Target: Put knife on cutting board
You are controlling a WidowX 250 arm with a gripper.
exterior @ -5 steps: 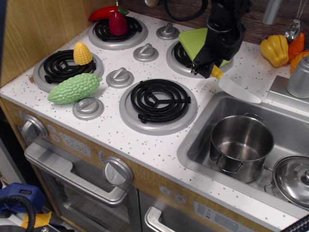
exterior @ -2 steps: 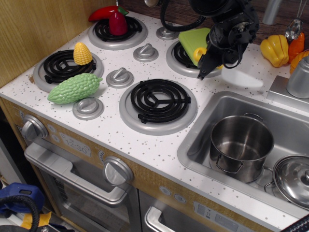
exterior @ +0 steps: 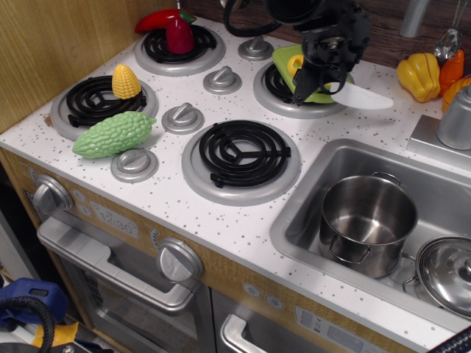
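Note:
The knife [exterior: 362, 97] has a wide white blade that points right, past the back right burner; its yellow handle end shows by my fingers. My gripper [exterior: 312, 78] is shut on the handle and holds the knife over the right part of the lime-green cutting board [exterior: 285, 58]. The board lies tilted on the back right burner and my arm partly hides it. I cannot tell whether the knife touches the board.
A green bitter gourd [exterior: 114, 134] and a corn [exterior: 126, 81] lie at the left. A red pepper [exterior: 179, 35] stands on the back left burner. A yellow bell pepper [exterior: 418, 76] is at the back right. The sink [exterior: 309, 198] holds a pot [exterior: 366, 219] and a lid [exterior: 446, 273].
My gripper has moved the knife only a little, and slightly up, by the cutting board. The blade has swung and now points right.

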